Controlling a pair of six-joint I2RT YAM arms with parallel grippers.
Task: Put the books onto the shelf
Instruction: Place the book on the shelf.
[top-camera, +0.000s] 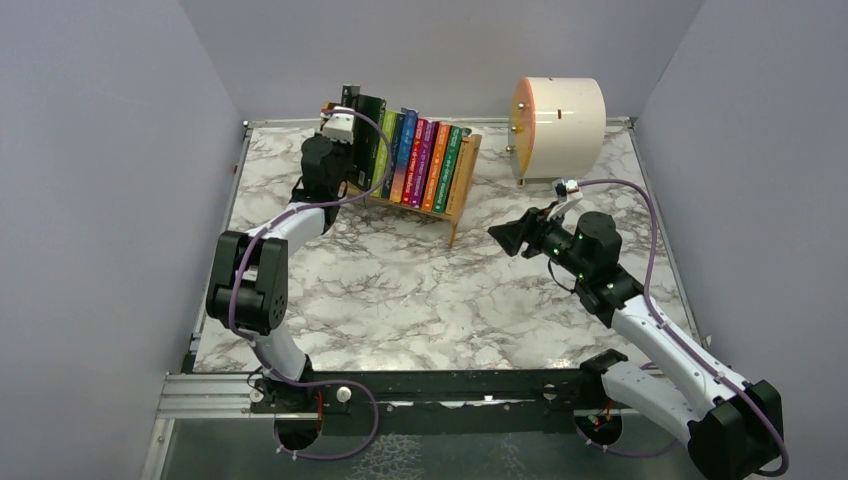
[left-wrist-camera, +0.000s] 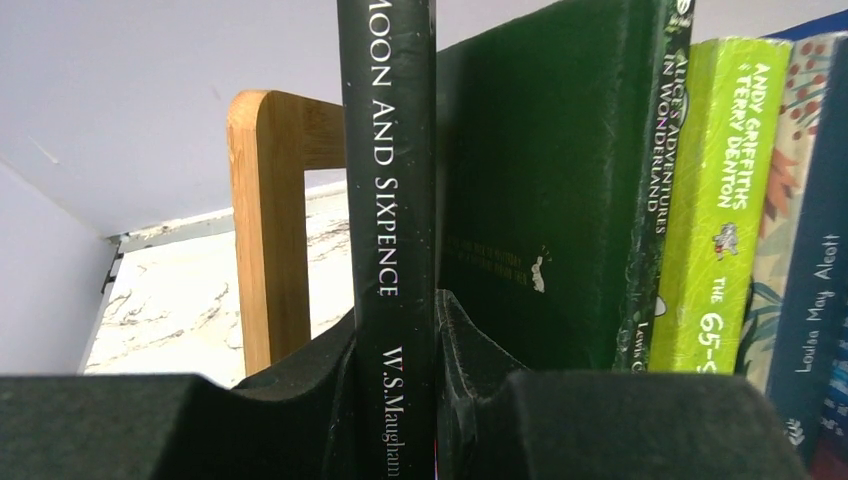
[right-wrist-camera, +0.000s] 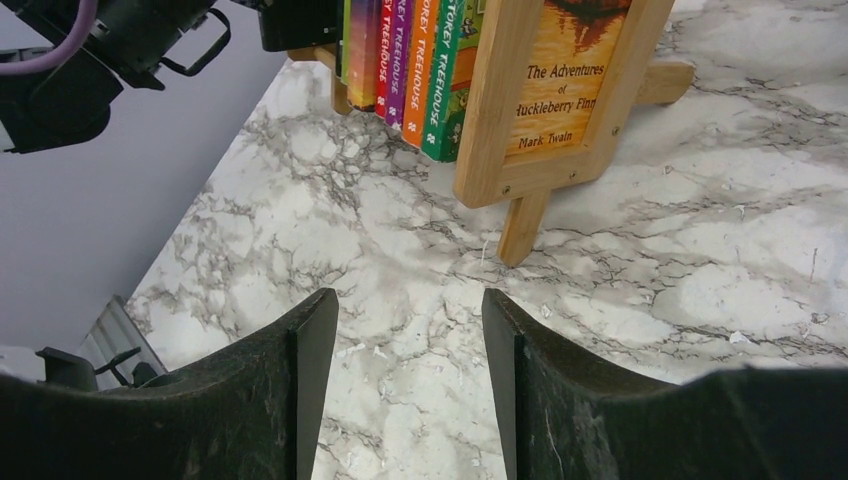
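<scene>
The shelf, a light-wood rack, stands at the back of the table with a row of books upright in it. My left gripper is at the rack's left end, shut on a black-spined book titled "Moon and Sixpence". That book stands upright between the wooden end piece and a dark green book; a lime green spine follows. My right gripper hangs open over bare marble to the right of the rack, nothing between its fingers.
A cream cylindrical drum lies on its side at the back right. Grey walls close in the marble table on three sides. The rack's right end and its foot stand just ahead of my right gripper.
</scene>
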